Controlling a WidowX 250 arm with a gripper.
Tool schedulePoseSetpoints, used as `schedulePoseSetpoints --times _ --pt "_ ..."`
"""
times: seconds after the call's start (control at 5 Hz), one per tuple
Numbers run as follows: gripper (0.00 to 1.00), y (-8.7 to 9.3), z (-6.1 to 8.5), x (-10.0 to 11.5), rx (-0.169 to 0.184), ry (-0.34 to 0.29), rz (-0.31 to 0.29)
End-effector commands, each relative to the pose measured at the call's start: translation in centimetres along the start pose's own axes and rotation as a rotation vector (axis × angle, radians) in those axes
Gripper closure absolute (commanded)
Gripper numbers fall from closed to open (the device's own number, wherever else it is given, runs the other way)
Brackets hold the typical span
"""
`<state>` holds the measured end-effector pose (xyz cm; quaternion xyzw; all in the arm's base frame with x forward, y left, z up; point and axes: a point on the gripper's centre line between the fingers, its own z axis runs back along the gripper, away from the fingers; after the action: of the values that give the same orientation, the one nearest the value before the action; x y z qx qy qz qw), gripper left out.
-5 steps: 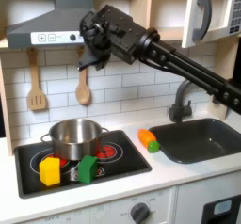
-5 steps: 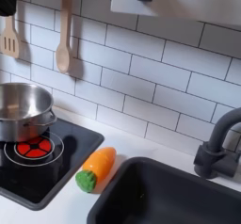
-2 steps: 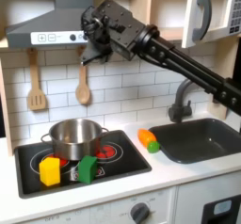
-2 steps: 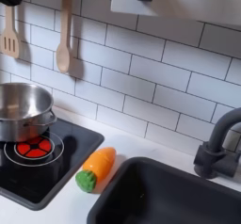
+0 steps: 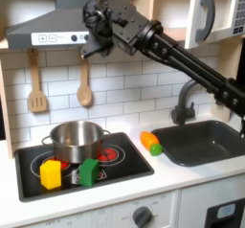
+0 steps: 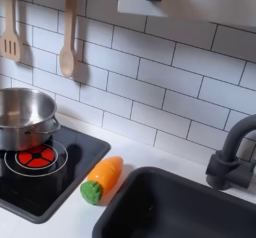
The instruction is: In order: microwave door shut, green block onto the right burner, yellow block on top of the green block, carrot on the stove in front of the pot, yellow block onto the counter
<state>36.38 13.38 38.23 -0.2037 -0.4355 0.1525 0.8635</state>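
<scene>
The black arm reaches in from the first exterior view's right, stretched up and across to the range hood, with its gripper [image 5: 89,48] hanging high above the stove, well clear of everything on it. From here I cannot tell how wide the jaws stand, nor whether they hold anything; the fingers are a dark blur against the hood.

Below, the stove [image 5: 29,179] is a flat, glossy black plate with red ring burners. A shiny metal pot [image 5: 75,138] sits on its back half, round and smooth-sided. In front of the pot, near the front edge, the yellow block [image 5: 51,173] and the green block [image 5: 88,171] stand side by side, the yellow one to the first exterior view's left; both are small, matte, many-sided blocks.

The carrot [image 6: 102,178] lies on the white counter between stove and dark sink [image 5: 203,142], a stubby orange body with a green end, smooth like plastic. The microwave door [image 5: 210,12] is white, with a dark grey bar handle.
</scene>
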Motion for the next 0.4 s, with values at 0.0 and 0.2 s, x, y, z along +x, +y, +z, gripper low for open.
schedulePoseSetpoints --times 0.0,0.2 --pt "1.0 0.77 -0.5 0.73 0.019 -0.051 -0.008" --pt "1.0 0.51 -0.39 0.98 0.013 -0.06 -0.018"
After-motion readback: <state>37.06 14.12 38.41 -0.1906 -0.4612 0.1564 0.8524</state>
